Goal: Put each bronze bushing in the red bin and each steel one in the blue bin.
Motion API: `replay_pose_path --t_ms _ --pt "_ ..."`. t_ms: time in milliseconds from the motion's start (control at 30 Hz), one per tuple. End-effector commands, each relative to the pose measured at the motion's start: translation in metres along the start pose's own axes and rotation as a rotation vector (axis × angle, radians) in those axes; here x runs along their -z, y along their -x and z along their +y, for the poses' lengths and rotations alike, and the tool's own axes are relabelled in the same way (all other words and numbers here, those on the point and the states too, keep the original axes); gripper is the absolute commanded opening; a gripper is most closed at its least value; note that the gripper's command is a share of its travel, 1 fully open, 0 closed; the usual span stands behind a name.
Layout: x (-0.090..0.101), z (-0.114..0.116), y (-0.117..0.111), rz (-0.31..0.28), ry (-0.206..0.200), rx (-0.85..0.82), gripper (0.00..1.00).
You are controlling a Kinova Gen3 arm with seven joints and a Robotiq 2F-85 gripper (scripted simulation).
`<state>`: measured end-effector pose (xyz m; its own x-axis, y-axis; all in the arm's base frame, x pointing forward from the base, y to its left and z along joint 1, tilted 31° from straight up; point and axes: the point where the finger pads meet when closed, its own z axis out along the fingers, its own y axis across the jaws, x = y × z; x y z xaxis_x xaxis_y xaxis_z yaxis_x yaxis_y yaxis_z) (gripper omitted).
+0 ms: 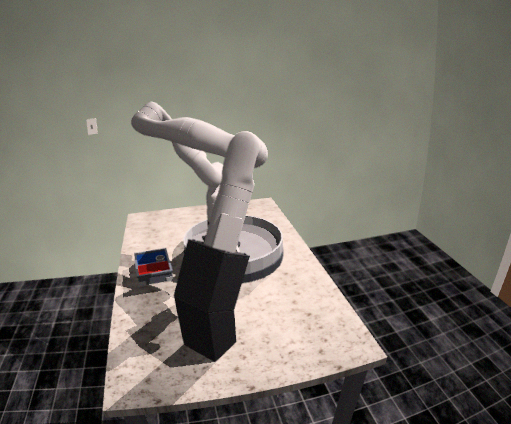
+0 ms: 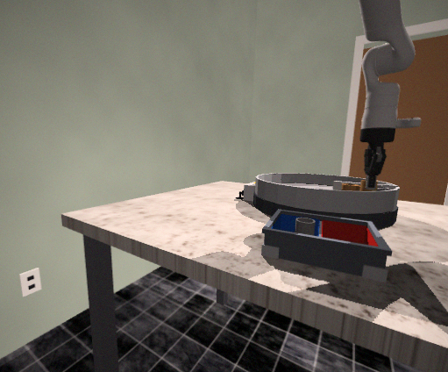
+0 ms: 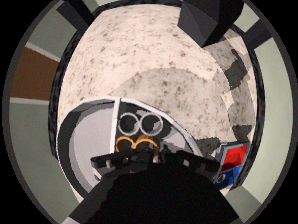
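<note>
The grey turntable (image 1: 274, 241) (image 2: 318, 196) (image 3: 89, 139) carries two steel bushings (image 3: 139, 123) (image 2: 338, 185) and bronze bushings (image 3: 124, 144) (image 2: 352, 187) close together near its rim. My gripper (image 2: 371, 182) (image 3: 156, 146) reaches straight down into the turntable and is shut on a bronze bushing (image 3: 141, 144), low over the turntable floor. In the top view the fingers are hidden behind the arm and a black block. The sorting bin (image 2: 327, 254) (image 1: 154, 274) stands beside the turntable, with a blue half (image 2: 284, 223) and a red half (image 2: 344, 232). One steel bushing (image 2: 305, 225) (image 1: 160, 258) stands in the blue half.
A tall black block (image 1: 208, 300) stands on the marble table (image 1: 293, 325) (image 2: 174, 211) in front of the turntable. The bin also shows in the wrist view (image 3: 233, 164). A brown door (image 2: 432, 110) is behind the arm.
</note>
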<state>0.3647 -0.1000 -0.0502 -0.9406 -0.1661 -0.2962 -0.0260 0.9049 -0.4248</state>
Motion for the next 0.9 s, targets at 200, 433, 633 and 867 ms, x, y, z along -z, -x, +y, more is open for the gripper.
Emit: replay_pose_path --t_ms 200,433,633,867 --pt "0.0043 0.0002 0.0008 -0.002 0.000 -0.001 0.00" --pt "0.0048 0.0002 0.0007 -0.002 0.000 -0.001 0.00" --pt "0.0072 0.0002 0.0008 -0.002 0.000 -0.001 0.00" --pt "0.0097 0.0002 0.0008 -0.002 0.000 -0.001 0.00"
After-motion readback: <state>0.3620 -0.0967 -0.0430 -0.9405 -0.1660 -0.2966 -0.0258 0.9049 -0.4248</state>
